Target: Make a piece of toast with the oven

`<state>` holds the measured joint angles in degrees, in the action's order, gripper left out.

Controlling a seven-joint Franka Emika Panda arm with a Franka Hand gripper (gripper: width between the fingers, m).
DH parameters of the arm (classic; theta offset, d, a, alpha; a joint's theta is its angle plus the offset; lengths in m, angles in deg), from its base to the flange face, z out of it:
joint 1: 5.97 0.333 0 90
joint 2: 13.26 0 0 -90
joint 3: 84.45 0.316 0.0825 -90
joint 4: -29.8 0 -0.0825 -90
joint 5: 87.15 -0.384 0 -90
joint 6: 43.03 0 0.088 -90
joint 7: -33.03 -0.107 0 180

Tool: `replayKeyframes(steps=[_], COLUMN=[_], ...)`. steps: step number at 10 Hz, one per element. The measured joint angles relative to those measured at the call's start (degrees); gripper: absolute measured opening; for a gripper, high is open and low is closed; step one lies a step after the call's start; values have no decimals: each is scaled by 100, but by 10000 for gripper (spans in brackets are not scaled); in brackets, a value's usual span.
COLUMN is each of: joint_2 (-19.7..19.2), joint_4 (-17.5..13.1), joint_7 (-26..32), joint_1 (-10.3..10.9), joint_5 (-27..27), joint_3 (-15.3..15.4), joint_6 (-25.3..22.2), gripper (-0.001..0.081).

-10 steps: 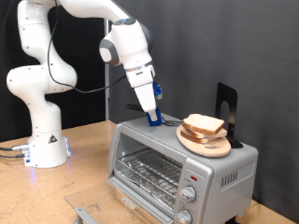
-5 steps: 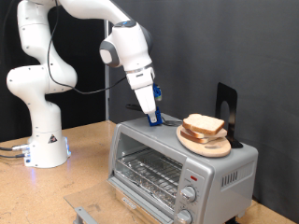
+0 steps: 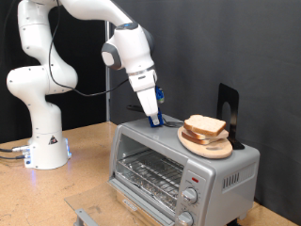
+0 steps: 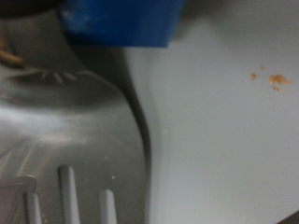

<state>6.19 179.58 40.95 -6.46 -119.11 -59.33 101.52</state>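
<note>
Toast [image 3: 204,125] atop oven [image 3: 179,162] — beside gripper [image 3: 155,120].

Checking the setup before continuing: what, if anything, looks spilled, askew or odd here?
Only small things: orange-brown crumbs lie scattered on the oven top near the claw. The slices of toast sit atop the oven on a wooden plate, not inside.
</note>
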Motion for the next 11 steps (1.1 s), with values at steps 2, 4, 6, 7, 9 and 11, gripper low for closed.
replayKeyframes(steps=[2,4,6,7,9,11], joint_2=[-12,-11,-1,13,58,93], joint_4=[0,-2,1,12,50,90], joint_7=[0,12,75,100,106,107], joint_1=[0,14,70,101,156,199], joint_5=[-5,-81,-143,-158,-161,-161], joint_3=[23,31,32,32,33,34], joint_6=[7,12,4,-3,-6,-9], gripper=[809,809,809,809,809,809])
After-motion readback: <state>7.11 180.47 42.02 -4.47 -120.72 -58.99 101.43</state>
